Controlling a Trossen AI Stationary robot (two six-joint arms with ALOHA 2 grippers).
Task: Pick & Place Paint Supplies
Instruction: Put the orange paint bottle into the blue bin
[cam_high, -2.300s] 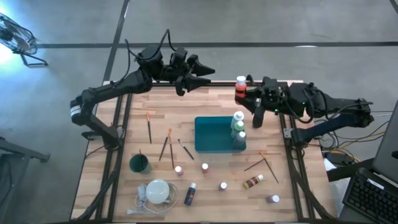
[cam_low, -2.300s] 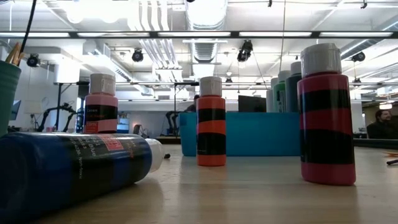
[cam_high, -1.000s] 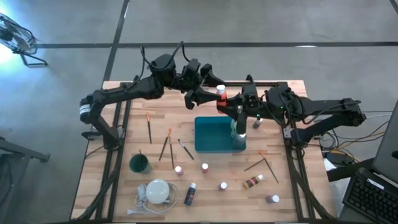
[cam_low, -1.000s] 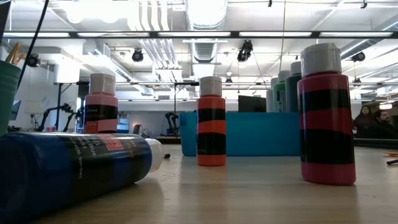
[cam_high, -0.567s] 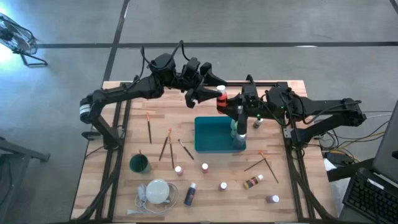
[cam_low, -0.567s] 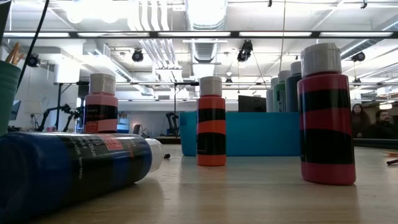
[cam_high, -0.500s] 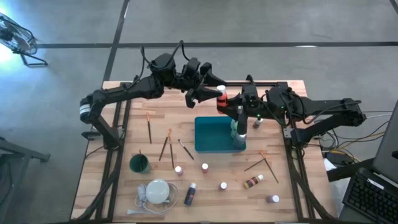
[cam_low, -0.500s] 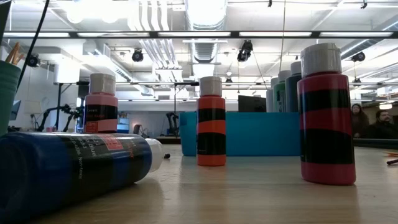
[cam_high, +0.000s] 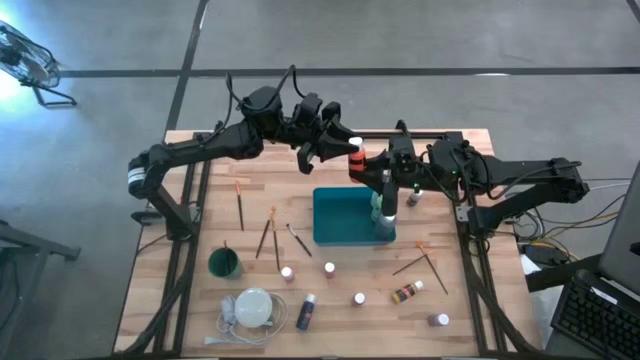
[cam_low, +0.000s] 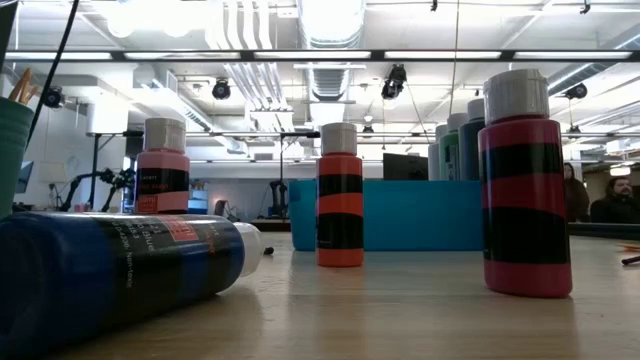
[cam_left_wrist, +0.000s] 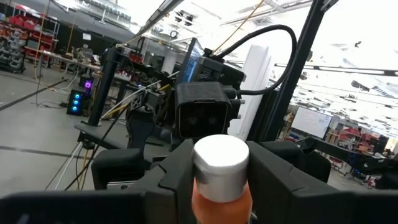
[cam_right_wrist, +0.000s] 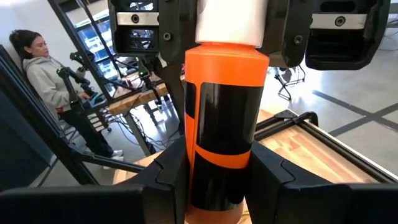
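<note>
My right hand (cam_high: 362, 165) grips an orange paint bottle (cam_high: 356, 158) round its body, upright, held in the air just beyond the far edge of the teal tray (cam_high: 340, 215). My left hand (cam_high: 345, 150) meets it there from the other side, its fingers (cam_left_wrist: 177, 171) standing on either side of the white cap (cam_left_wrist: 220, 160); I cannot tell whether they press it yet. In the right wrist view the orange bottle (cam_right_wrist: 222, 127) sits clamped between my right fingers (cam_right_wrist: 169, 171). Three bottles (cam_high: 384, 205) stand inside the tray at its right side. On the counter (cam_high: 450, 300) nearer than the tray, other bottles (cam_high: 329, 269) are scattered, a blue one (cam_high: 305, 312) lying on its side. Brushes (cam_high: 268, 235) lie left of the tray, two more (cam_high: 425, 262) to its near right. A green cup (cam_high: 224, 263) stands farther left of the tray, and a white disc with a cord (cam_high: 253, 308) nearer than that.
</note>
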